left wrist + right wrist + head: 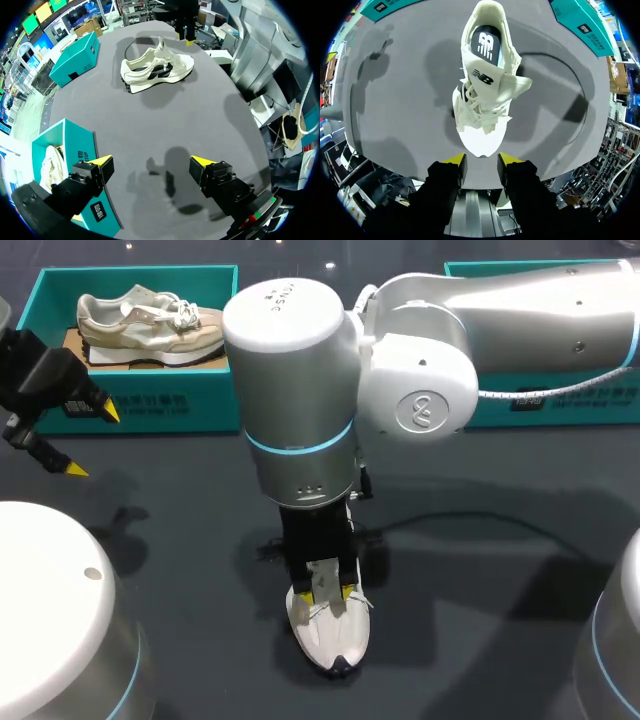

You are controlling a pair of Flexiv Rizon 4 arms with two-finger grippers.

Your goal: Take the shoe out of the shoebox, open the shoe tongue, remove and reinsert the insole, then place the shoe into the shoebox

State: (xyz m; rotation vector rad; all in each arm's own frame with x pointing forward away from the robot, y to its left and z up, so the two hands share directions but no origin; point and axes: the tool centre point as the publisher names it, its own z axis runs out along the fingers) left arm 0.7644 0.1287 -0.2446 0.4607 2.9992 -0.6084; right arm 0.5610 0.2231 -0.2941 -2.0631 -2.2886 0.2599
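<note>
White shoe (330,635) upright on the dark table (480,580), mid-table, well apart from both teal boxes. Right gripper (329,592) directly over it, fingers a narrow gap apart, nothing between them. Left gripper (92,442) spread wide and empty, just beside the left shoebox (150,405), which holds a beige shoe (140,325).

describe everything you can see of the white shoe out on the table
The white shoe is a cream, mesh-looking sneaker with dark side accents and loosened white laces. Its tongue is folded toward the toe, baring a dark insole inside. It stands upright on its sole on the dark table, toe toward the robot. The right claw hangs open right over its forefoot; contact is unclear.
</note>
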